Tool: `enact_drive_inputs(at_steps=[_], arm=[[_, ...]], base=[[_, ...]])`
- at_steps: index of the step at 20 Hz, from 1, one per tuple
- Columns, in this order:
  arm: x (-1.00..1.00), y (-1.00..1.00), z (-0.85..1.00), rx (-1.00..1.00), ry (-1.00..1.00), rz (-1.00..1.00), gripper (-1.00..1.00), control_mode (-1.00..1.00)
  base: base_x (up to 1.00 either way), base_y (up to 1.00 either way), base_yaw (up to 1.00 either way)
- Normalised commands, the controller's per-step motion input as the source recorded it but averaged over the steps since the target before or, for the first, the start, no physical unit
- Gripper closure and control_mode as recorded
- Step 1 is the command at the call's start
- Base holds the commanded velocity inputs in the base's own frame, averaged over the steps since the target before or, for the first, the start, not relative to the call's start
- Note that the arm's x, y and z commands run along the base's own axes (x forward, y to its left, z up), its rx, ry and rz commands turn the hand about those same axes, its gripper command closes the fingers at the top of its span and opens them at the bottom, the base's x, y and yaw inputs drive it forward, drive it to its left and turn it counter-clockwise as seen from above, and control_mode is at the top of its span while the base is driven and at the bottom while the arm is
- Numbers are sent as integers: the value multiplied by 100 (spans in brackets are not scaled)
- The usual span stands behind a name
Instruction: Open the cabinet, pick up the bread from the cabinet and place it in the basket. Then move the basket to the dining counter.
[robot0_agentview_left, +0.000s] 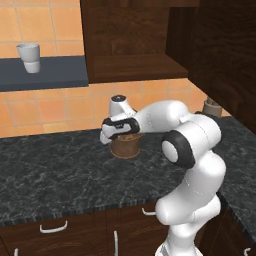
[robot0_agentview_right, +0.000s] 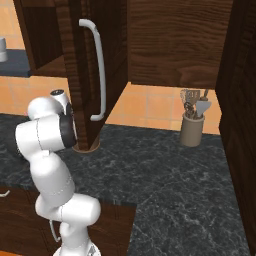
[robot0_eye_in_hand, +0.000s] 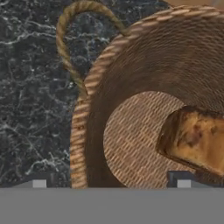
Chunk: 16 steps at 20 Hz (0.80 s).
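Bread is seen lying inside basket, lower right of hand view; tool is held apart, clamped on nothing, just above. Cabinet opened, bread placed; basket transfer to dining counter judged outstanding.

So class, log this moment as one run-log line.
cabinet: open | bread: in basket | gripper: open above basket | basket: on black worktop
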Motion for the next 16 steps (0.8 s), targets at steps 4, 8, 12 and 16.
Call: enact_drive_inputs(at_steps=[4, 8, 12, 16], arm=[[34, 0, -25, -6, 13, 2, -100, -100], [3, 0, -47, -9, 3, 4, -100, -100], [0, 0, -42, -8, 0, 3, -100, -100], [-5, 0, -17, -1, 0, 4, -100, -100]], base=[[0, 0, 0], [0, 0, 0], [0, 0, 0], [0, 0, 0]])
